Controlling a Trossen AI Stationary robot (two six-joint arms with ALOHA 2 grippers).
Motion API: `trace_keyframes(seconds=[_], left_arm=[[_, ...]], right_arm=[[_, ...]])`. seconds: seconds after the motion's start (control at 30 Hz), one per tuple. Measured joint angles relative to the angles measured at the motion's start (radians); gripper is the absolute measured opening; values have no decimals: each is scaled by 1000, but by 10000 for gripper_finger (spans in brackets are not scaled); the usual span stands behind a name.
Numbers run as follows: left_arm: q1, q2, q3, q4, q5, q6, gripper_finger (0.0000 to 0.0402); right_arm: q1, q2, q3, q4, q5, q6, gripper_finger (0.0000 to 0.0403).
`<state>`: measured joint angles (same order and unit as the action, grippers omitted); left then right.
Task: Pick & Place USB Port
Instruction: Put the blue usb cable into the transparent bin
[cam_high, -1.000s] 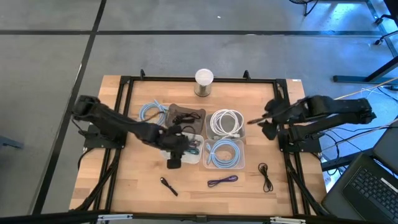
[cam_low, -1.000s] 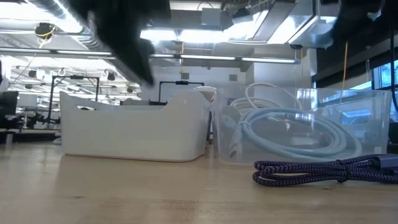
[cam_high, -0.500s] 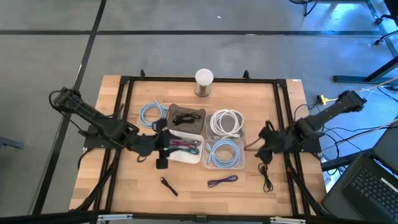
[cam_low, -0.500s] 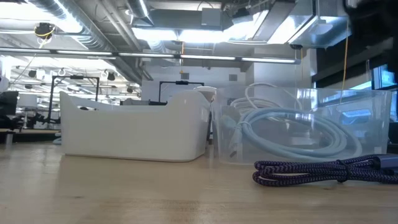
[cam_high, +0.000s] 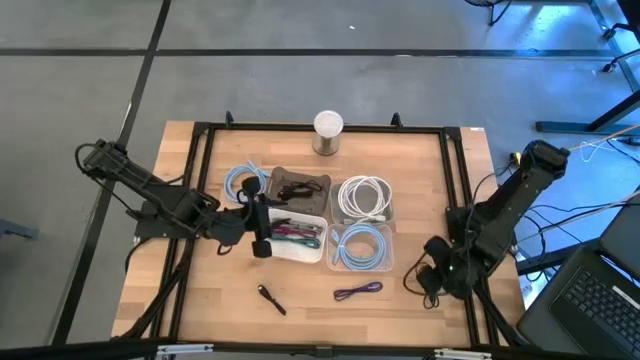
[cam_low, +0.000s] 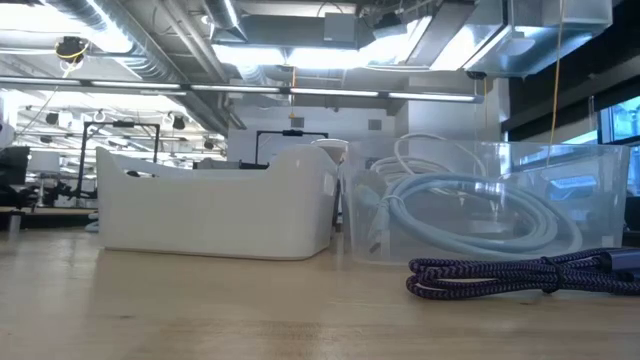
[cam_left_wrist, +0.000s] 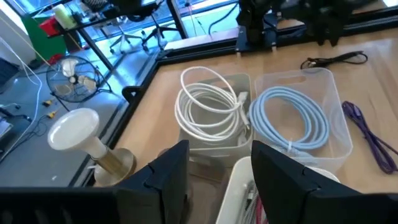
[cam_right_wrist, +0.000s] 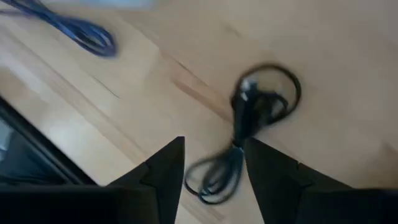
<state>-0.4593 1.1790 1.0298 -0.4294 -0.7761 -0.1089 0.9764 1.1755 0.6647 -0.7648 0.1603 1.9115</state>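
The right gripper (cam_right_wrist: 208, 171), fingers apart, hangs just above the small black coiled cable (cam_right_wrist: 255, 112), right of the clear tub of blue cable (cam_high: 361, 247). It should drop straight, then squeeze the thick knot. The left gripper (cam_left_wrist: 214, 177), fingers apart and empty, waits left of that tub.

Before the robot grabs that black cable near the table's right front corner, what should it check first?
1. Right gripper over the black cable: ok.
2. Fingers apart, cable showing between them: ok.
3. Cable lying free on the bare wood table, nothing on top: ok.
4. Purple cable apart from it: ok.
5. Left gripper out of the way, empty, above the white bin: ok.
6. Which bin the cable goes in: cannot tell.
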Motion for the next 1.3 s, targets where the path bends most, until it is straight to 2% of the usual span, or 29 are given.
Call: trace_keyframes(seconds=[0.17, 0.37, 0.47, 0.53, 0.6, 0.7, 0.8, 0.9, 1.07, 1.3], left_arm=[[22, 0, 0, 10, 18, 0, 168], [25, 0, 0, 9, 35, -6, 168], [26, 0, 0, -108, -16, -45, 167], [33, 0, 0, -275, -94, -179, 163], [55, -7, 0, -477, -130, -383, 157], [116, -9, -1, -725, -85, -670, 147], [193, -4, -12, -826, -4, -772, 138], [268, -2, -70, -800, 102, -702, 133], [391, -2, -207, -658, 267, -561, 133], [547, -2, -332, -468, 406, -345, 136]], right_arm=[[23, 84, 0, 7, -58, 26, 165], [22, 159, 0, 21, -68, 8, 165], [22, 174, 0, 11, -67, -32, 165], [18, 170, 0, -10, -52, -56, 165], [13, 161, 0, -50, -22, -65, 165], [3, 142, 0, -115, 51, -68, 165], [-17, 117, 0, -162, 126, -89, 165], [-41, 90, 0, -199, 162, -118, 165], [-75, 41, 0, -243, 223, -161, 165], [-78, -57, 37, -266, 464, -256, 165]])
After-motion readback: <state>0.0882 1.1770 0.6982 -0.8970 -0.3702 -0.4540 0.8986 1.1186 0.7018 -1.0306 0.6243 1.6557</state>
